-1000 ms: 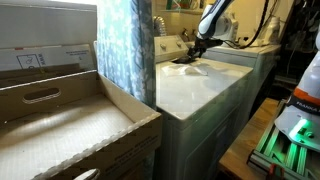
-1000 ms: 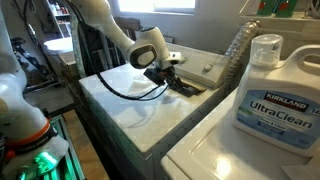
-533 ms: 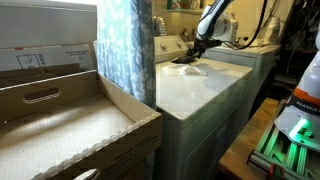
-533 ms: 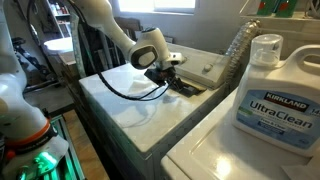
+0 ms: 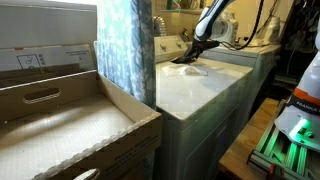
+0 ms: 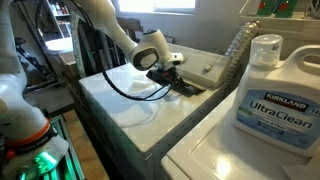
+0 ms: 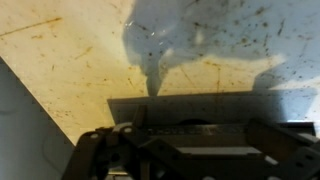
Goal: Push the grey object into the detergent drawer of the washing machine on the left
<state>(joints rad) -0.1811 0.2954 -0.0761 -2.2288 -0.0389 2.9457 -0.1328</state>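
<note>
The white washing machine shows in both exterior views, its glossy top reaching back to a raised control panel. The small dark grey object lies at the rear of the top by the panel; it is also a dark patch in an exterior view. My gripper hangs right over it, tips down at it. In the wrist view the grey object is a flat bar across the stained surface, just ahead of my gripper, whose fingers look spread apart and hold nothing.
A white washer with a Kirkland UltraClean jug stands beside. A large open cardboard box and a patterned curtain stand on the other side. A black cable trails over the top.
</note>
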